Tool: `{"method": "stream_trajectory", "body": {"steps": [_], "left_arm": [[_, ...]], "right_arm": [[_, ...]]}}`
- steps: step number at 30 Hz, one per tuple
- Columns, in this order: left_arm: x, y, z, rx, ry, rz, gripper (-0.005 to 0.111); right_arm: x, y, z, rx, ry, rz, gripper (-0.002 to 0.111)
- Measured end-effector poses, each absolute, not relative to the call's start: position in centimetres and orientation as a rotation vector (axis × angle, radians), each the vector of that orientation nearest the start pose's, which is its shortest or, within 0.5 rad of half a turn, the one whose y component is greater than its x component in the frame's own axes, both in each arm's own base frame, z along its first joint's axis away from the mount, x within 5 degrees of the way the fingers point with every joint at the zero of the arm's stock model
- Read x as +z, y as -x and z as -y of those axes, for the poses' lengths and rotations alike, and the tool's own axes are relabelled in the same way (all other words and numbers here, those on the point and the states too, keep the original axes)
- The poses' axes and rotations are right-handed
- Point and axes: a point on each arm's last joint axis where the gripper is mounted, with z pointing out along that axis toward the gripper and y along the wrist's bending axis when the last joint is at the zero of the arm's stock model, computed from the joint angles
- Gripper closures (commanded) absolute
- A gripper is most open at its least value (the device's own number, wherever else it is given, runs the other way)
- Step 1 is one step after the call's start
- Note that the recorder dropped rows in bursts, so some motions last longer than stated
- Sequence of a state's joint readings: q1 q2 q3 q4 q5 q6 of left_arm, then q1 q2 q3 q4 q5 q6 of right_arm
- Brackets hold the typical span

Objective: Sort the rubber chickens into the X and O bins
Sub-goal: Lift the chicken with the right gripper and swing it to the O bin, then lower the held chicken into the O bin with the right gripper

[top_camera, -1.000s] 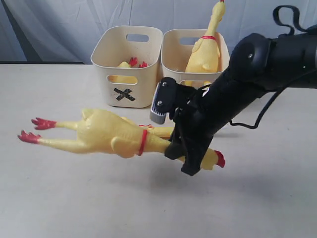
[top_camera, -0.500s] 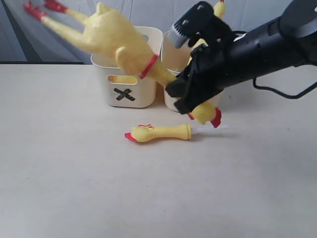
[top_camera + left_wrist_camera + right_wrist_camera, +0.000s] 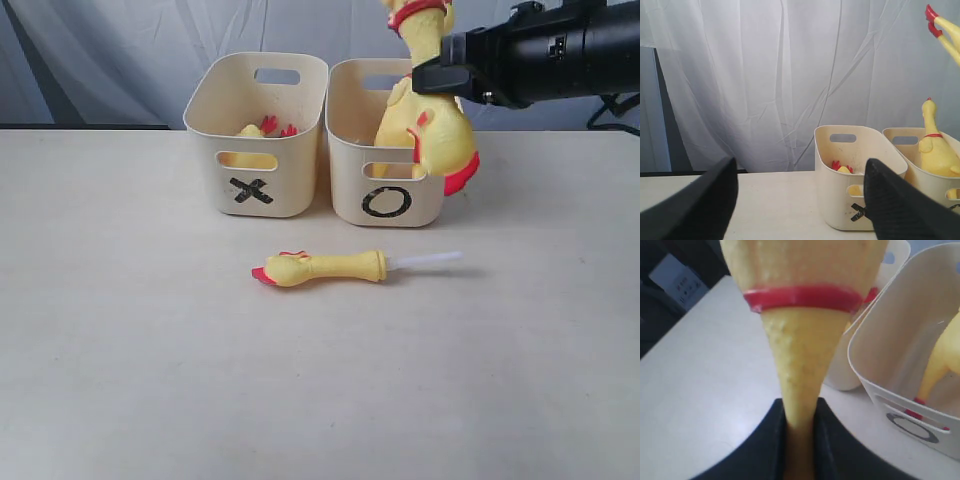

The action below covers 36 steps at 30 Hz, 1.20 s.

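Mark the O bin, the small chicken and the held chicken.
O bin [image 3: 345, 195], exterior view, front wall.
small chicken [image 3: 330, 266], exterior view, yellow body.
held chicken [image 3: 800, 365], right wrist view, neck near the fingers.

Place: a robot test lab, set up as a staged bench.
Backdrop: a creased white curtain [image 3: 765, 75] hangs along 12 o'clock, with a dark gap [image 3: 672, 125] towards 9 o'clock.
Work surface: a plain off-white matte table [image 3: 120, 380].
Machine: a black robot arm [image 3: 560, 50] reaches in from 2 o'clock.
Props: two matching cream tubs stand at 12 o'clock, the X bin [image 3: 290, 180] and the O bin [image 3: 345, 180], each with a black mark. The arm clamps a toy rubber chicken [image 3: 800, 355].
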<state>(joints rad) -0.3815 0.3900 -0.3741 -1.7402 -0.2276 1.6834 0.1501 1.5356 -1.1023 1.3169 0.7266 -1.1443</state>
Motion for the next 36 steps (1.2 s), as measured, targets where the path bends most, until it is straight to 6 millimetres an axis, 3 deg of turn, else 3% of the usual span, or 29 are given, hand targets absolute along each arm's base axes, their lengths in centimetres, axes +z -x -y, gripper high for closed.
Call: {"method": "stream_trajectory", "body": {"steps": [7, 14, 24, 36], "left_arm": [[30.9, -9.2, 1.5, -0.179, -0.068, -1.541, 0.04], [30.9, -9.2, 1.5, -0.179, -0.068, -1.541, 0.04], [30.9, -9.2, 1.5, -0.179, -0.068, -1.541, 0.04], [30.9, -9.2, 1.5, -0.179, -0.068, -1.541, 0.04]], "right_arm": [[30.3, -33.7, -12.0, 1.213, 0.33, -2.052, 0.109], [27.4, -35.2, -12.5, 1.426, 0.094, -2.167, 0.109], [23.9, -36.6, -12.9, 1.598, -0.178, -2.259, 0.109], [22.7, -37.1, -13.0, 1.648, -0.262, -2.282, 0.109]]}}
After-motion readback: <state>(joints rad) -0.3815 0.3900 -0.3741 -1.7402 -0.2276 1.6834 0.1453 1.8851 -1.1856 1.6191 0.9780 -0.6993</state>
